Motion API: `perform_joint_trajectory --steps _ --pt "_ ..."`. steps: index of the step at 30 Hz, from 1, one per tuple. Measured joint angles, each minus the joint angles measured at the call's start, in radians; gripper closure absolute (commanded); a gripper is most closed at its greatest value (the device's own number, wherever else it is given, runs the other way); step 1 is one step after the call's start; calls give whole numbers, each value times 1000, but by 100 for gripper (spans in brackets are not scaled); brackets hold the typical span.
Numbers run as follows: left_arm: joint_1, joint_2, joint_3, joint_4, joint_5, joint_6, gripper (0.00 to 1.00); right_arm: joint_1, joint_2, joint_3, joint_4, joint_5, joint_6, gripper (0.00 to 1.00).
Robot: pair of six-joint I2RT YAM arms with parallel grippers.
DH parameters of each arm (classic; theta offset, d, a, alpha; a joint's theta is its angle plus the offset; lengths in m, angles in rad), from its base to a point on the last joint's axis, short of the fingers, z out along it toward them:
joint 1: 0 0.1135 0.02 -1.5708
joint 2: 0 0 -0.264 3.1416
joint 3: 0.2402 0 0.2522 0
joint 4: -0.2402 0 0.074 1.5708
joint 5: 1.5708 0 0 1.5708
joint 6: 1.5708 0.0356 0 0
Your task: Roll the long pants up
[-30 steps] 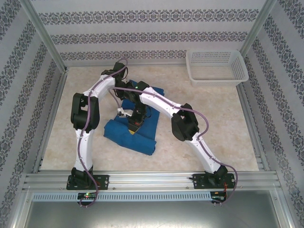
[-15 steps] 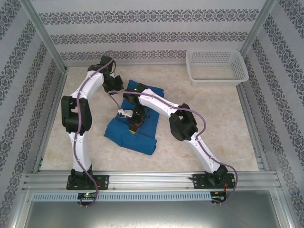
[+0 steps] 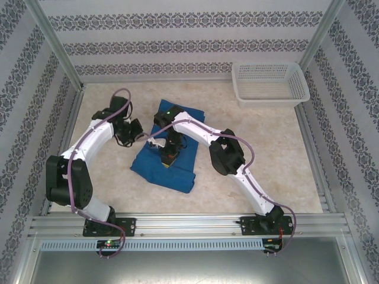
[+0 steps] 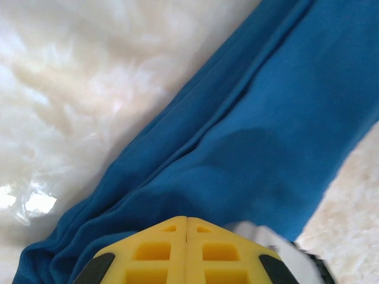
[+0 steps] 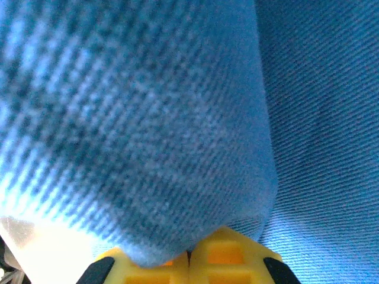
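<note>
The long pants (image 3: 177, 171) lie as a folded royal-blue bundle in the middle of the table. My right gripper (image 3: 167, 157) points down onto the middle of them, shut. In the right wrist view its yellow tips (image 5: 189, 253) are pushed under a bulging fold of the blue cloth (image 5: 148, 136), with nothing seen between them. My left gripper (image 3: 144, 138) reaches in from the left at the bundle's left edge. In the left wrist view it hangs just above the pants (image 4: 266, 118), its yellow fingers (image 4: 186, 220) shut on nothing.
A white lattice basket (image 3: 269, 83) stands at the back right corner. Patterned walls and metal rails (image 3: 177, 225) close in the beige table (image 3: 260, 165). The left arm's elbow (image 3: 68, 180) sits low near the left rail.
The left arm has swung out and down to the left, and its gripper has come from over the back left part of the pants to their left edge. The right gripper has stayed on the cloth.
</note>
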Motion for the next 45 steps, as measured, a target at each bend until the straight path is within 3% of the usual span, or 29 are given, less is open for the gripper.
perform_joint_trajectory --steps 9,15,16,18,20,24,29,36,38,41,45 --pt "-18 -1 -35 48 6 -32 100 -6 14 0 0 5 0 100" --pt "-19 -89 -9 -30 -53 -34 100 -6 14 2 4 7 4 99" --pt "-20 -127 -2 -48 -65 -34 99 -6 14 4 3 7 5 93" --pt "-20 -195 13 -74 -87 -34 98 -6 14 13 4 7 14 61" --pt "-22 -256 31 -105 -121 -34 96 -6 14 23 18 17 27 41" --pt "-28 -313 70 -158 -197 -31 92 -1 3 23 56 73 48 38" --pt "-28 -299 103 -190 -241 -30 91 15 -95 8 106 206 84 39" --pt "-29 -241 178 -204 -291 -14 89 64 -355 -60 171 451 129 42" --pt "-21 -205 217 -204 -303 -8 90 105 -429 -93 180 533 158 52" --pt "-3 -128 282 -197 -309 -3 91 224 -538 -197 214 621 211 100" --pt "4 6 363 -180 -281 -2 100 433 -604 -414 308 734 298 100"
